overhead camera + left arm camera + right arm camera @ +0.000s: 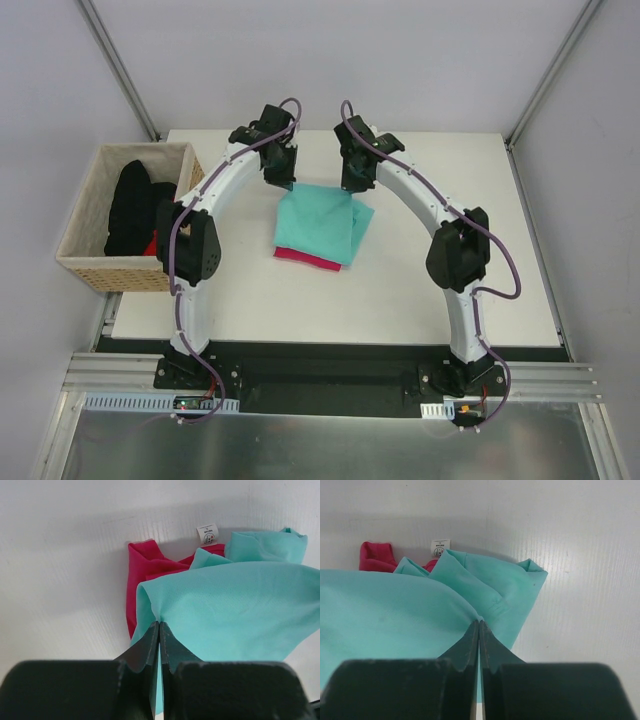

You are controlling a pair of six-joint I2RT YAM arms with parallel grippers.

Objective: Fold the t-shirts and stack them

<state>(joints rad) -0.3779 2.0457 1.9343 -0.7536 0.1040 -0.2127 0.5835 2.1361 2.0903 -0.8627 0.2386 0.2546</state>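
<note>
Top external: fixed, high behind the arm bases, angled down, wide enough for the whole table (400, 300) plus the basket (110, 275) at left. Wrist cams: each sits close behind its own fingers, left gripper (159, 627) and right gripper (479, 626), looking steeply down at the tabletop. All three share the teal t-shirt (315, 225) on the pink t-shirt (305, 258). Both wrist views catch the neck label (208, 533).

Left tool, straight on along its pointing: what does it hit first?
The teal t-shirt: the left tool is shut on its edge, cloth right at the tips. Beyond that probably the pink t-shirt beneath, though depth is unclear.
</note>
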